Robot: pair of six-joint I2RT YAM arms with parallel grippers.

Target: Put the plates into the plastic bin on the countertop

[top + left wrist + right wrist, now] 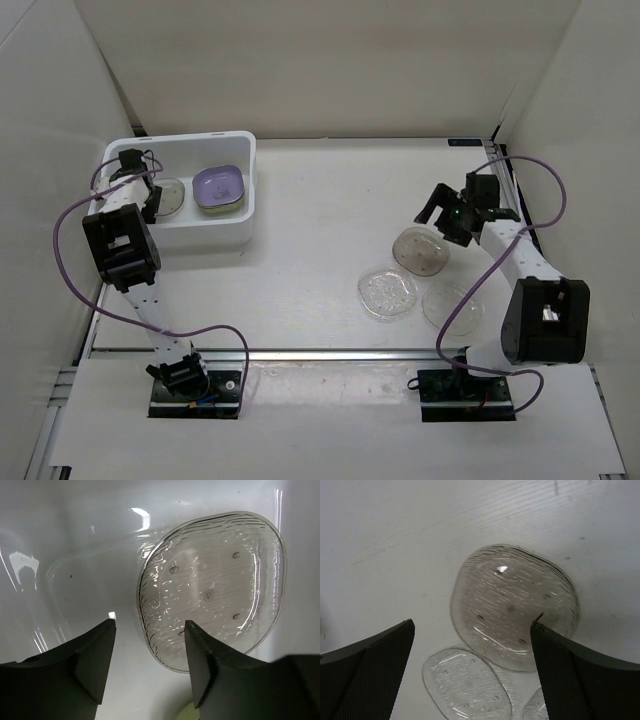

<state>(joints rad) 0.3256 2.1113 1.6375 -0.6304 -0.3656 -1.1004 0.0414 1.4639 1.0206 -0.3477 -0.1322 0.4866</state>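
Note:
The white plastic bin (200,238) stands at the countertop's (330,200) back left. Inside it lie a purple plate (218,185) and a clear plate (168,197). My left gripper (140,182) hangs over the bin's left half. In the left wrist view it (150,630) is open, and the clear plate (215,585) rests on the bin's floor (75,540) with its near rim between the fingers, free of the left one. My right gripper (445,215) is open above a greyish clear plate (420,250), which sits under the right finger (580,670) of the gripper (472,625).
Two more clear plates (388,293) (452,305) lie on the countertop near the right arm; in the right wrist view one (465,685) shows below the greyish plate (515,605). A pale green sliver (187,712) peeks out by the left gripper's right finger. White walls enclose the workspace.

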